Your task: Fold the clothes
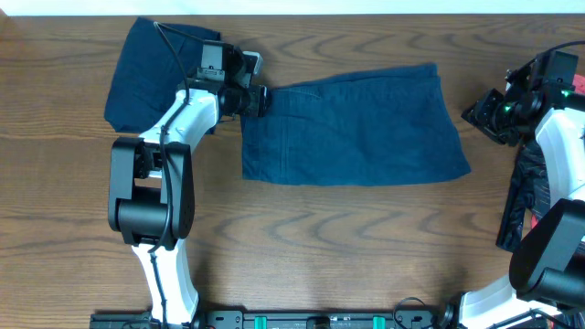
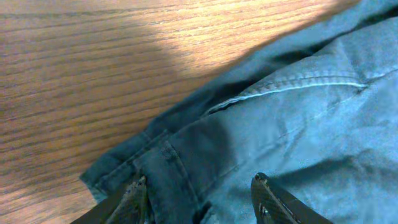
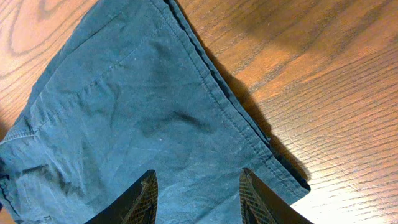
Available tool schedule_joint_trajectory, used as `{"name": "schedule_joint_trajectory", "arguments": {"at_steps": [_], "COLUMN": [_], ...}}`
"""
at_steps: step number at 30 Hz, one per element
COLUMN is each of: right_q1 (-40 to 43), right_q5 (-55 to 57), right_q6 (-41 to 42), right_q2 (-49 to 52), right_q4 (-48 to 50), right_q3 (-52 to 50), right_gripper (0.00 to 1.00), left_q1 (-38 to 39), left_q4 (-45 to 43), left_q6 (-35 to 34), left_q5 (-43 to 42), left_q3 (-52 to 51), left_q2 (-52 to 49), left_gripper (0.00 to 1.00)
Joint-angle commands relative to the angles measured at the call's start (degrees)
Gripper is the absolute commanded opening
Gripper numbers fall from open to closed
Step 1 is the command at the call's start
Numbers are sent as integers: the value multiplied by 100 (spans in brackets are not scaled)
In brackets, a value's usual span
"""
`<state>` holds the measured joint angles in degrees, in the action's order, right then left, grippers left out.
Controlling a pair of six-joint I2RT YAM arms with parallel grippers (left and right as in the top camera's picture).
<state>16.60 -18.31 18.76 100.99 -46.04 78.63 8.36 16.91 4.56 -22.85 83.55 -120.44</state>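
A dark navy pair of short trousers [image 1: 356, 128] lies flat in the middle of the table, waistband to the left. My left gripper [image 1: 259, 99] is open at its left edge. In the left wrist view the fingers [image 2: 199, 183] straddle the waistband corner [image 2: 155, 168] with its belt loop. My right gripper [image 1: 486, 114] is open and empty just right of the garment. In the right wrist view its fingers [image 3: 199, 175] hover over the hem corner [image 3: 273, 168]. A second navy garment [image 1: 146, 73] lies as a folded bundle at the back left.
A pile of dark cloth [image 1: 523, 196] with a pink patch lies at the right edge beside the right arm. The left arm's base [image 1: 218, 319] stands left of centre. Bare wooden tabletop [image 1: 347, 247] lies in front of the garment.
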Motion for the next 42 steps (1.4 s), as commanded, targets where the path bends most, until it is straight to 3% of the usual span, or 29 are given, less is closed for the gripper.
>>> {"name": "schedule_joint_trajectory", "arguments": {"at_steps": [1,10,17,27,32,37,42], "right_q1": [-17,-17,-17,-17,-17,-26,-223], "right_q5": [28,28,28,35,264,199,28], "right_q6": [-79,-81,-79,-83,-92,-715,-1270], "right_q2": [28,28,28,28,28,33,149], "right_q4": [-26,-96,-92,15,374,1082,1722], "right_q3": [-4,-4,-4,-4,-4,-4,-4], "right_gripper": [41,40,40,41,41,39,44], "left_q1": [-24,-24,-13,-13,-13,-13,-13], "left_q4": [9,-142,-245,-74,260,616,1141], "left_q6": [37,31,7,-26,-4,-7,-9], "left_q5": [212,278,-122,-114,-114,-116,-116], "left_q3": [-24,-24,-9,-4,-4,-4,-4], "left_q2": [-109,-350,-398,485,876,1008,1224], "left_gripper": [56,56,32,29,29,29,19]}}
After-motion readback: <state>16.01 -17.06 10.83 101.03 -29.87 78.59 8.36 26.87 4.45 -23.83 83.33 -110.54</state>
